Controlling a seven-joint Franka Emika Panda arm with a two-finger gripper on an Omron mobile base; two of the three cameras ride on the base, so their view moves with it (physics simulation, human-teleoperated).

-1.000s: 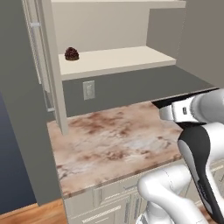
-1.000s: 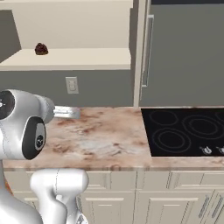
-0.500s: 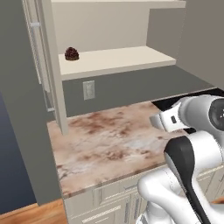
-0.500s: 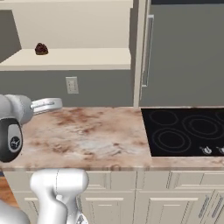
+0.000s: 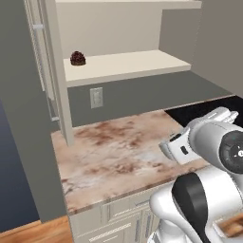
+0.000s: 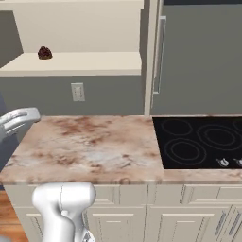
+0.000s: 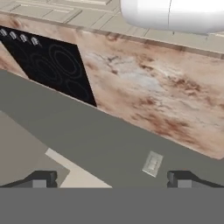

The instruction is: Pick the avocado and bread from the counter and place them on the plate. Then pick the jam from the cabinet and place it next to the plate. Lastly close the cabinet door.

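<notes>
The cabinet (image 5: pixel 123 66) stands open above the counter (image 5: pixel 118 156). On its shelf sits a small dark maroon lump-like thing, the jam (image 5: pixel 78 58) (image 6: pixel 45 52) as far as I can tell. A cream cabinet door with a grey bar handle shows edge-on (image 5: pixel 40 52) (image 6: pixel 159 52). My gripper (image 7: pixel 113 181) is open, nothing between its fingertips (image 7: pixel 41 179); it faces the grey wall and a wall socket (image 7: pixel 152 164) below the shelf. The white hand (image 5: pixel 176 148) (image 6: pixel 21 119) hovers over the counter, well below the jam. Avocado, bread and plate are out of view.
A black cooktop (image 6: pixel 203 142) is set into the counter to the right, with knobs along its front. A wall socket (image 5: pixel 96 97) sits on the grey backsplash. Cream drawers (image 6: pixel 156 217) run below. The counter ends at its left edge (image 5: pixel 59 171).
The hand has swung left and lower over the counter, away from the cooktop side. The gripper stays open. The jam has not moved.
</notes>
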